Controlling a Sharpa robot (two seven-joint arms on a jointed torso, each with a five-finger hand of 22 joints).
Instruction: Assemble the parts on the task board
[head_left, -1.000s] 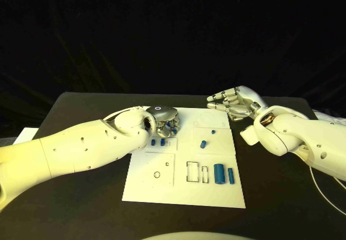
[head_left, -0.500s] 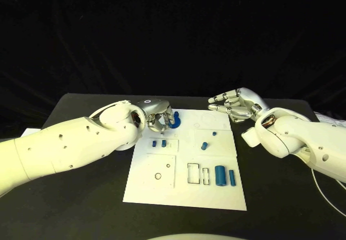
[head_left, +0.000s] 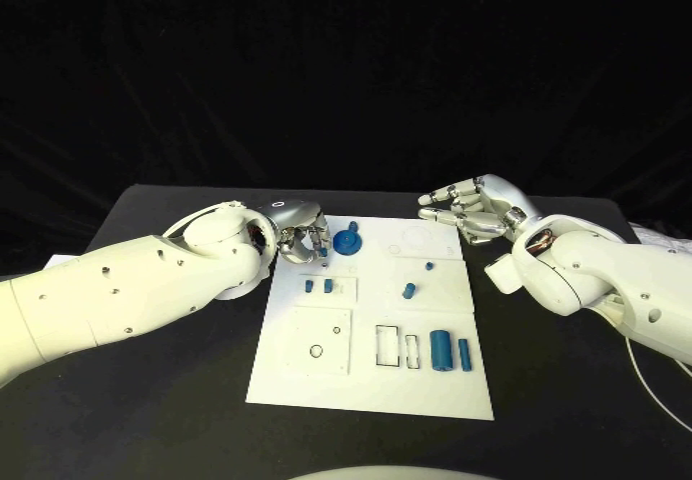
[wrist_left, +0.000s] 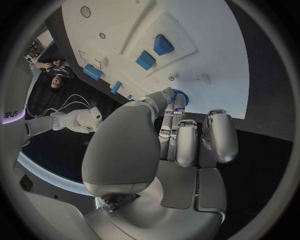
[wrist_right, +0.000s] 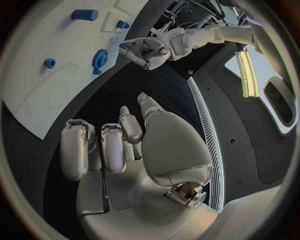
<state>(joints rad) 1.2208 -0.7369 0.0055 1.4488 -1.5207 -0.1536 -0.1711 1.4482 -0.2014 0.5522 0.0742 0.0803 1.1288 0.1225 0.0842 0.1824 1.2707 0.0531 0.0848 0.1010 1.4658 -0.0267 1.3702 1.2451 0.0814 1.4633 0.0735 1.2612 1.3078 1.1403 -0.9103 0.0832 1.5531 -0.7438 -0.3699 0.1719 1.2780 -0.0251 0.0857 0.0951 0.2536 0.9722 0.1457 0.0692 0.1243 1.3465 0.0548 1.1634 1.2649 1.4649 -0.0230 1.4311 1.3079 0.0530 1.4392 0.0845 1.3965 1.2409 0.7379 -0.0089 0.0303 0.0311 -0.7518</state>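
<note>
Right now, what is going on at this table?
The robot is assembling small blue parts on the white task board. Its left robot hand is at the board's far left corner, beside a blue gear that sits on the board; whether the fingers touch the gear cannot be told. The right robot hand hovers past the board's far right corner, holding nothing. Two blue cylinders and several smaller blue pieces lie on the board.
</note>
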